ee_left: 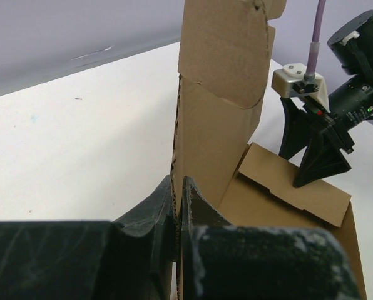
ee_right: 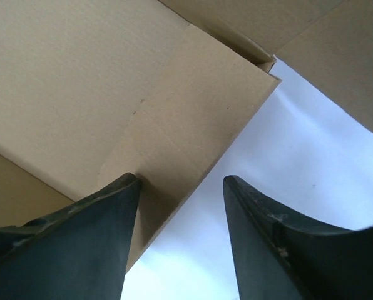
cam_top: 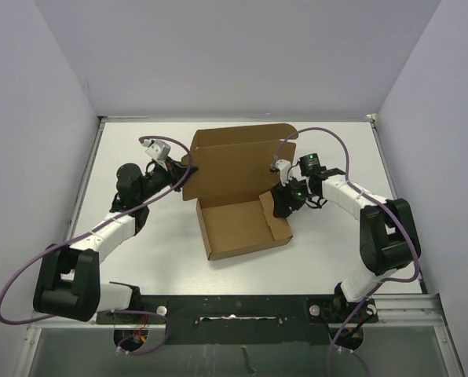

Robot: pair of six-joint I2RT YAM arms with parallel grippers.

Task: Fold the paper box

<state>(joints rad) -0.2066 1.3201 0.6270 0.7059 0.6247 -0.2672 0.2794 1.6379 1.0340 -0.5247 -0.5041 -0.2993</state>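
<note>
Half done approx: paper box tray walls up, lid upright, not yet closed; left pincer pinches lid edge, right pincer spread by its right side.

- The overhead view is lit evenly and softly from above; the white counter is bright with no hard glare, and the walls carry a pale lilac cast.
- Shadows there are faint and short, deepest inside the tray of the paper box.
- In the left wrist view, the left hand fills the bottom of the frame, dark and out of focus; the cardboard above it is crisper.
- In the right wrist view, the right hand is nearly a silhouette, and the counter at lower right is washed out to bluish white.
</note>
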